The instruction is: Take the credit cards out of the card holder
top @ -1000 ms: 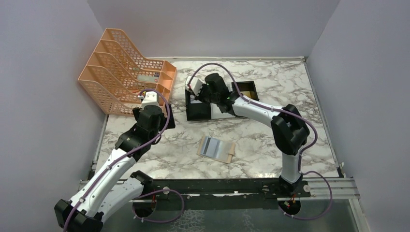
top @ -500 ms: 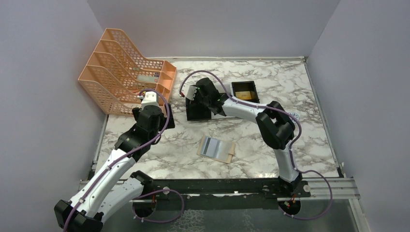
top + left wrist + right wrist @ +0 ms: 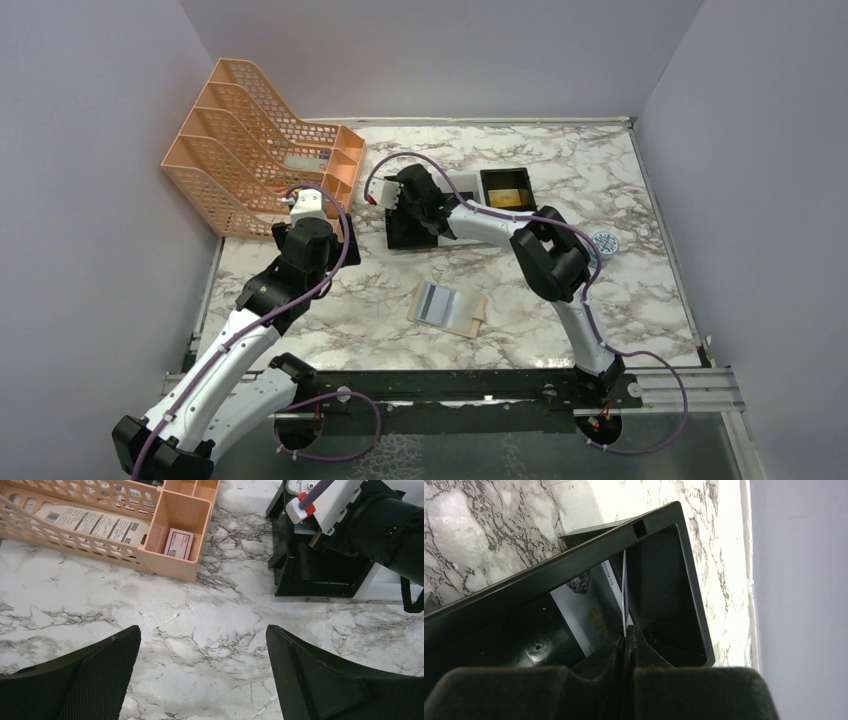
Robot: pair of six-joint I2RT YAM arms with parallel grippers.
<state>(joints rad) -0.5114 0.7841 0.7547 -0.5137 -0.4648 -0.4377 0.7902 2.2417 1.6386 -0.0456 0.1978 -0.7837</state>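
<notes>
The card holder lies open on the marble table, tan with grey-blue inner faces, between the two arms. My right gripper hangs over the left black tray. In the right wrist view that gripper is shut on a thin white credit card, seen edge-on and upright inside the tray. Another card marked VIP lies on the tray floor. My left gripper is open near the orange rack, and the left wrist view shows only bare marble between the left gripper's fingers.
An orange file rack stands at the back left, with a small box in its front compartment. A second black tray sits behind the right arm. A small round object lies at the right.
The right arm has swung left and folded in, bringing its gripper down over the left black tray. The left arm and the card holder have not moved.
</notes>
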